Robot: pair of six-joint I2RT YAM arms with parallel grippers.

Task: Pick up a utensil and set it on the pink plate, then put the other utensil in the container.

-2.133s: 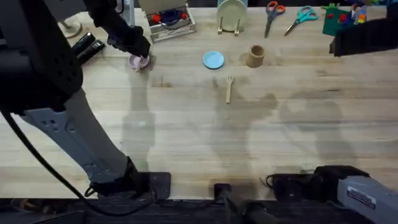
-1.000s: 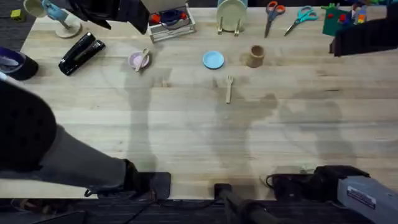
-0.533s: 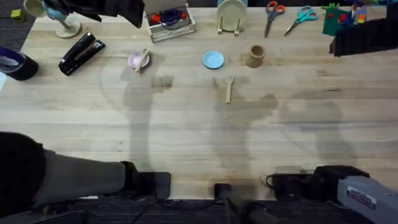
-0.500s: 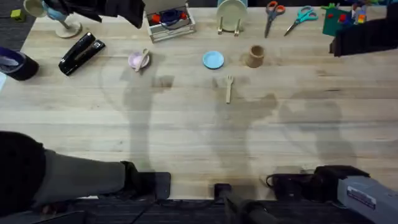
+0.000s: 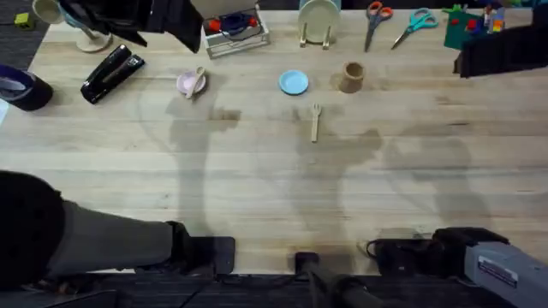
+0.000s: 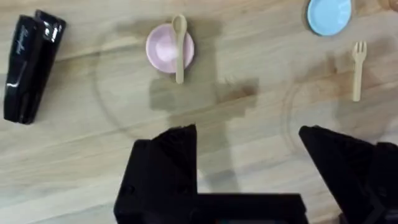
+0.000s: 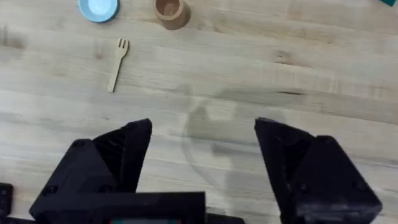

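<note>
The pink plate (image 5: 189, 83) (image 6: 168, 48) sits at the back left of the table, and a small wooden spoon (image 6: 179, 46) lies across it. Near the middle, the wooden fork (image 5: 315, 121) (image 6: 357, 61) (image 7: 117, 64) lies flat on the bare table. Just behind it and to the right stands the tan cup-shaped container (image 5: 351, 77) (image 7: 171, 11). My left gripper (image 6: 249, 155) hangs open and empty high above the plate area, and its arm (image 5: 163, 17) shows dark at the back left. My right gripper (image 7: 202, 143) is open and empty, high over the table to the right of the fork.
A light-blue plate (image 5: 294, 82) lies between the pink plate and the container. A black stapler (image 5: 111, 73) and a dark cup-shaped holder are at the left. Along the back are a white slatted crate, a green plate (image 5: 318, 19) and scissors (image 5: 377, 17).
My left gripper has risen off the pink plate and drawn back, leaving the spoon lying on the plate. The right arm, fork and container have not moved.
</note>
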